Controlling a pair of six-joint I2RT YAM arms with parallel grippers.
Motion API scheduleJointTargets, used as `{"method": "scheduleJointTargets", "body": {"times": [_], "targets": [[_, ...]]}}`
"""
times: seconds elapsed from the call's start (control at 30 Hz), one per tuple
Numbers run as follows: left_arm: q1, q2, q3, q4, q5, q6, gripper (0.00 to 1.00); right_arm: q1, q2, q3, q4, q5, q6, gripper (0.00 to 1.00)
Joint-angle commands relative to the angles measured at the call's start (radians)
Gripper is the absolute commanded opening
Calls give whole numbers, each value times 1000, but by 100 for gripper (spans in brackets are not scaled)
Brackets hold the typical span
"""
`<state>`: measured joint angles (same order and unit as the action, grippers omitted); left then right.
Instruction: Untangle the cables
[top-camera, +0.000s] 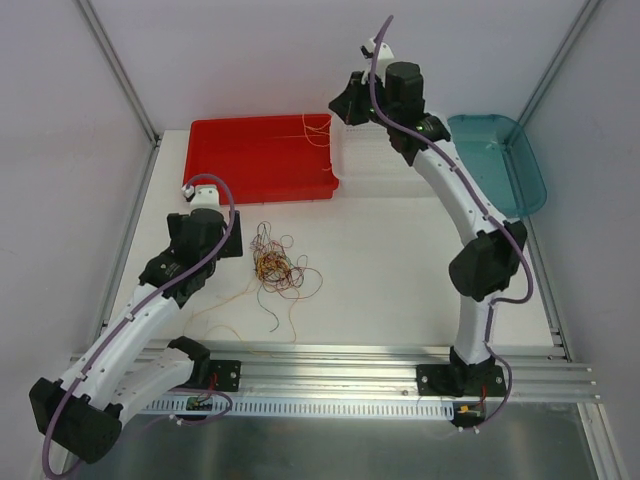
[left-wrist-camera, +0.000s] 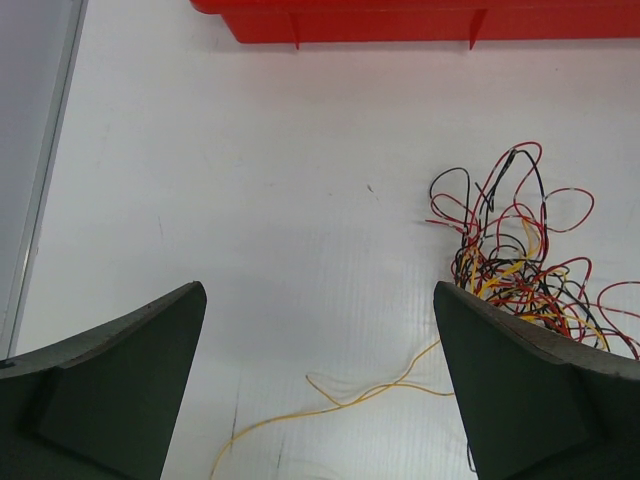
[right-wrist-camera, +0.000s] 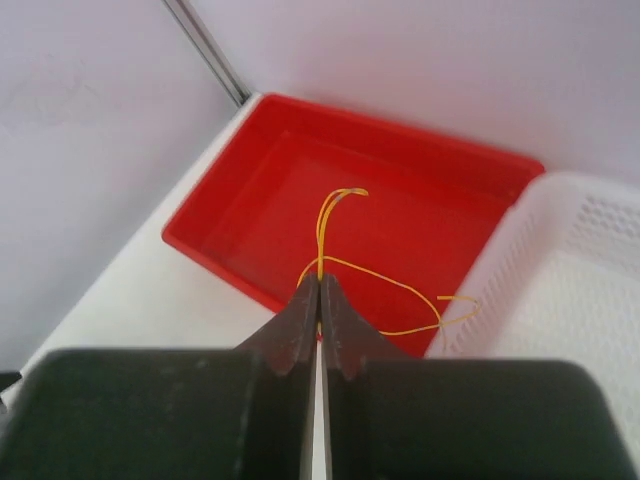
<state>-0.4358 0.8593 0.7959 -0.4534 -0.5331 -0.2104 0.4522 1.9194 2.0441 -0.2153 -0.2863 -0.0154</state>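
My left gripper (left-wrist-camera: 318, 300) stood wide open beside the cables (left-wrist-camera: 515, 260), which I judged light and springy (an outer loop seemed the best hold); my right gripper (right-wrist-camera: 319, 295) was closed on one yellow wire (right-wrist-camera: 320, 245).

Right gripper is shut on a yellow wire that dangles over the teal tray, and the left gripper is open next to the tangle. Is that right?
Not quite. The yellow wire pinched in the right gripper dangles over the red tray, not the teal one, as the right wrist view shows. The rest holds: the left gripper is open next to the tangle.
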Motion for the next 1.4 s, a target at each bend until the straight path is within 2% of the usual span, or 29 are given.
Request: {"method": "scheduleJointTargets", "body": {"times": [0.0,0.1,0.2,0.23,0.27,0.33,0.43,0.57,0.73,1.0,1.2,1.37], "targets": [[16,12,14,16,7,22,99,25,114,149,117,-62,38,1],[17,21,9,15,8,22,99,36,217,194,177,-79,80,3],[17,30,11,15,13,23,99,43,270,188,206,-82,97,27],[17,33,11,13,22,22,99,45,276,182,208,-77,95,45],[19,35,12,15,28,22,99,45,279,171,203,-74,91,53],[19,41,12,13,41,20,99,46,268,124,188,-59,72,67],[20,44,14,12,61,14,99,46,202,27,153,-33,26,75],[25,70,19,12,158,-3,99,46,80,-120,104,-17,-20,79],[25,130,35,12,294,-17,99,78,-115,-333,27,12,-47,79],[26,267,55,5,464,-47,99,175,-388,-775,39,84,68,78],[25,365,72,1,530,-78,96,305,-497,-964,102,150,173,77],[25,461,83,-5,532,-101,89,420,-504,-1070,157,199,226,76]]}}
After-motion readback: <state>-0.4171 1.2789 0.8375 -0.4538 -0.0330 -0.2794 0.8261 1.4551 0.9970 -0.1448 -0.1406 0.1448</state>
